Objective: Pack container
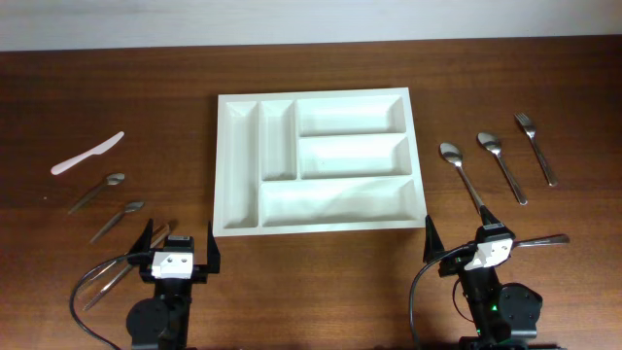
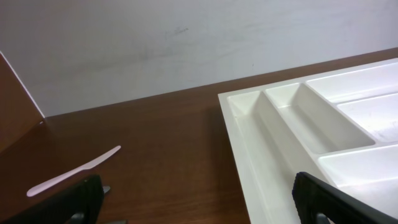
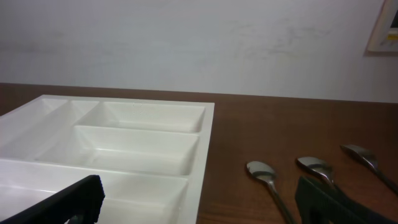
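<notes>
The white cutlery tray (image 1: 222, 165) lies in the middle of the table with all five compartments bare; it also shows in the left wrist view (image 2: 249, 149) and the right wrist view (image 3: 202, 155). My left gripper (image 1: 180, 240) is open and empty near the front edge, left of the tray's front left corner. My right gripper (image 1: 459, 233) is open and empty, right of the tray's front right corner. Two spoons (image 1: 452, 154) (image 1: 491, 143) and a fork (image 1: 527, 123) lie right of the tray. A white plastic knife (image 1: 89, 153) and two spoons (image 1: 115, 181) (image 1: 131, 208) lie left.
Another piece of metal cutlery (image 1: 544, 239) lies beside my right gripper, and one more (image 1: 121, 272) lies beside my left gripper. A white wall (image 1: 292, 15) runs along the table's far edge.
</notes>
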